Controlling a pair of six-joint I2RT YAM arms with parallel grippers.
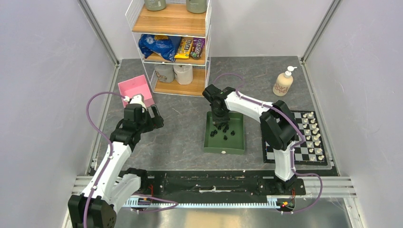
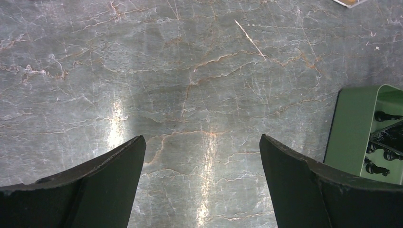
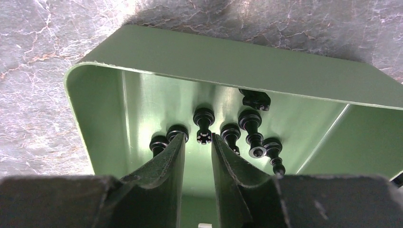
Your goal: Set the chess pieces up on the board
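The right pincer [image 3: 197,137], jaws narrowly apart, straddles one black piece [image 3: 203,124] among the chess pieces lying in the green tray [image 3: 228,57], well apart from the board [image 1: 304,154]. Light, hard and slick, it probably wants pinching at the stem. The left pincer [image 2: 202,138] gapes wide above the worktop [image 2: 190,71]. The yellow bag on the shelf reads "M&M's".

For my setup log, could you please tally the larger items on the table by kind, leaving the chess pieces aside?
Green tray: 1
Pink box: 1
Soap bottle: 1
Chessboard: 1
Shelf rack: 1
Total: 5
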